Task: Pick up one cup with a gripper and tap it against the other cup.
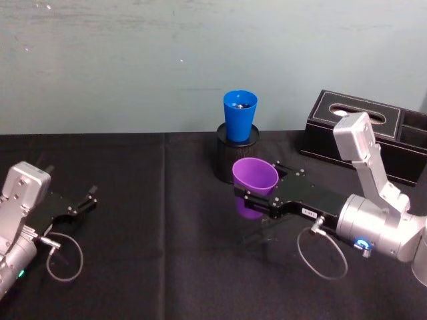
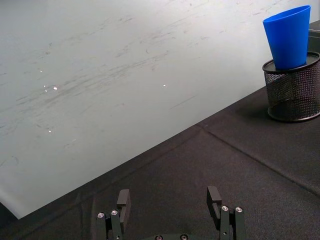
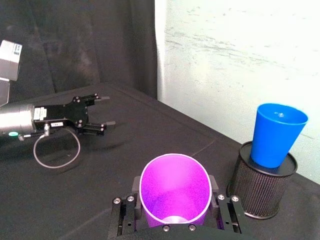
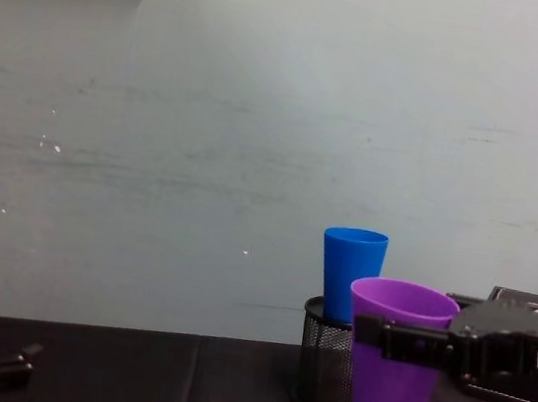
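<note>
My right gripper point(image 1: 259, 197) is shut on the purple cup point(image 1: 254, 177), its black fingers point(image 3: 224, 212) clamped on both sides of the cup point(image 3: 174, 186) just below the rim. The cup point(image 4: 396, 355) is upright and seems to hang slightly above the black cloth. Just behind it the blue cup point(image 1: 239, 115) stands on an upturned black mesh holder point(image 1: 227, 160). The two cups are apart, the blue cup point(image 4: 350, 271) higher and farther back. The left gripper point(image 1: 83, 200) rests open at the table's left, far from both cups.
A black tissue box point(image 1: 373, 130) stands at the back right, behind my right arm. The pale wall runs close behind the mesh holder point(image 2: 294, 90). A black cloth point(image 1: 160, 267) covers the table, bare between the two arms.
</note>
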